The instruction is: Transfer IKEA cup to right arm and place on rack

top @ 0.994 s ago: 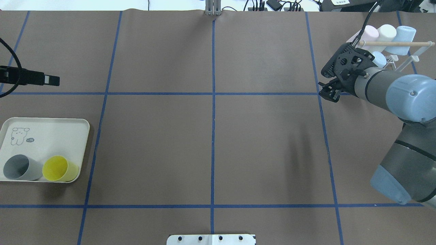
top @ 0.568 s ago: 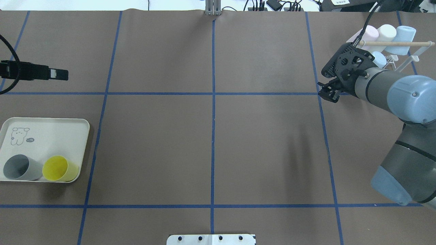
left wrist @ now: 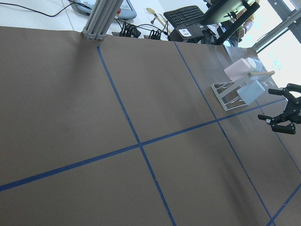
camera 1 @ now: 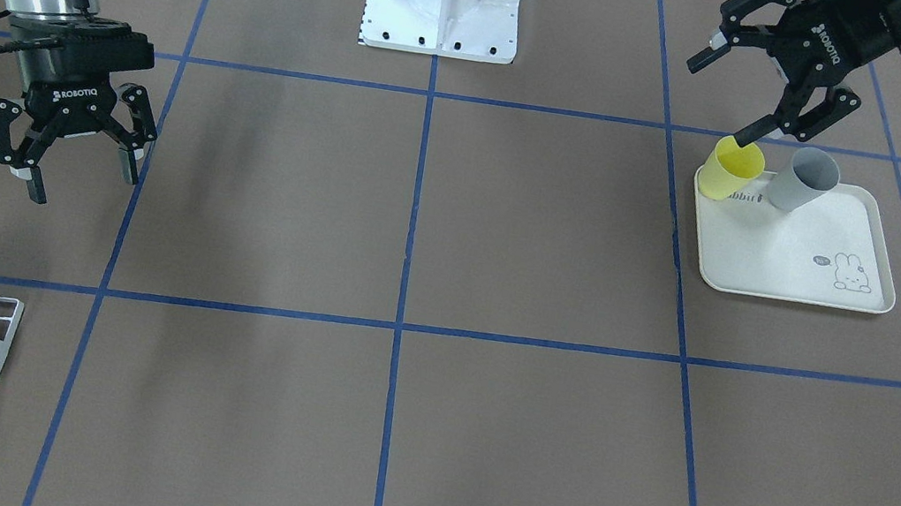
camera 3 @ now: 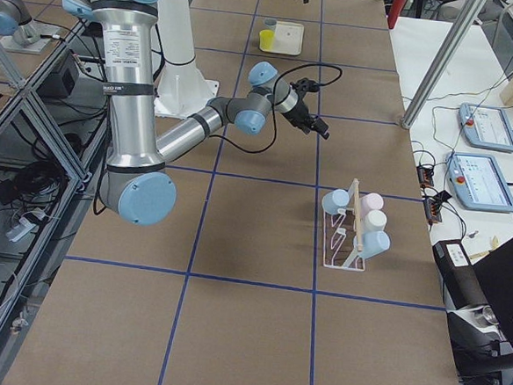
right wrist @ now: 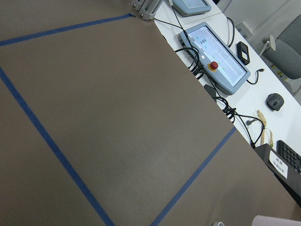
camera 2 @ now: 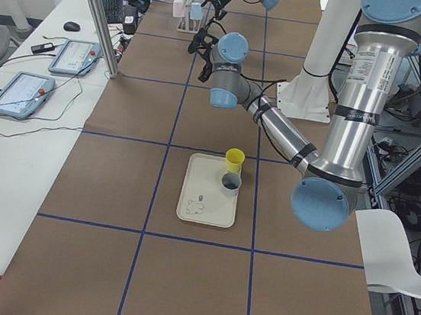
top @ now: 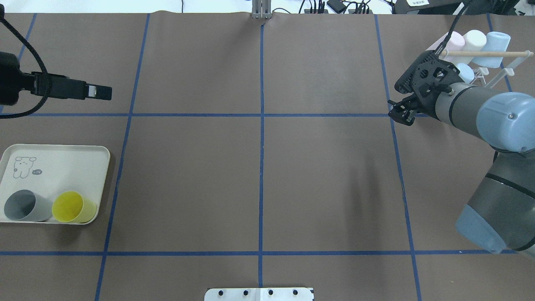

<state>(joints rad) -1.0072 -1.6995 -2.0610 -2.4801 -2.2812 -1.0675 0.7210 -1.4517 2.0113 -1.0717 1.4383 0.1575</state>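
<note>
A yellow cup [top: 73,207] and a grey cup [top: 25,205] stand upright on a cream rabbit-print tray [top: 62,163] at the left; the front view also shows the yellow cup [camera 1: 733,168] and the grey cup [camera 1: 801,180]. My left gripper [camera 1: 724,97] is open and empty, raised in the air, apart from the cups; in the overhead view the left gripper [top: 100,92] is beyond the tray. The white wire rack [top: 501,71] with a wooden rod stands at the far right. My right gripper [camera 1: 70,169] is open and empty, just left of the rack in the overhead view [top: 401,113].
The rack holds a pink cup [top: 453,42], a white cup [top: 474,39] and two light blue cups [top: 495,44]. The robot's white base plate [camera 1: 441,19] sits at the table's near middle edge. Blue tape lines cross the brown table.
My left gripper has moved toward the table's centre in the overhead view. My right gripper has barely shifted. The cups have not moved.
</note>
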